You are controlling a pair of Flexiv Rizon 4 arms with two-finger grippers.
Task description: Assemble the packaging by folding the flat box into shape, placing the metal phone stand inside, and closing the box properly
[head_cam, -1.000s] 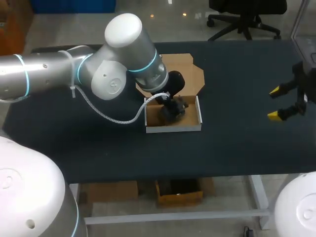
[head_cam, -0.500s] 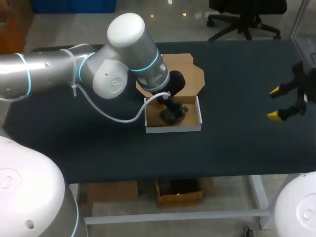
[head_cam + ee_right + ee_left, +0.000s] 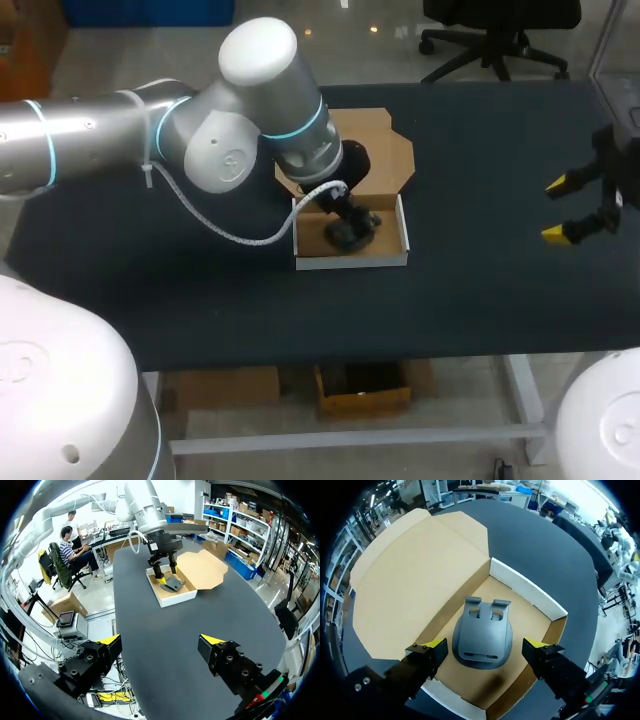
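A white-walled cardboard box stands folded at the table's middle, its brown lid lying open and flat behind it. The dark grey metal phone stand lies flat on the box floor. My left gripper hangs open just above the stand, one yellow-tipped finger on each side, not touching it. In the head view the left gripper partly hides the stand. My right gripper stands open and empty far off at the table's right edge. Its wrist view shows the box and stand well ahead of the right gripper.
The dark table top lies bare between the box and my right gripper. The open lid spreads over the table behind the box. A white cable loops from my left arm beside the box's left wall.
My left gripper has opened and let go of the phone stand, which now lies flat in the box. The left arm has lifted slightly. The right arm has not moved.
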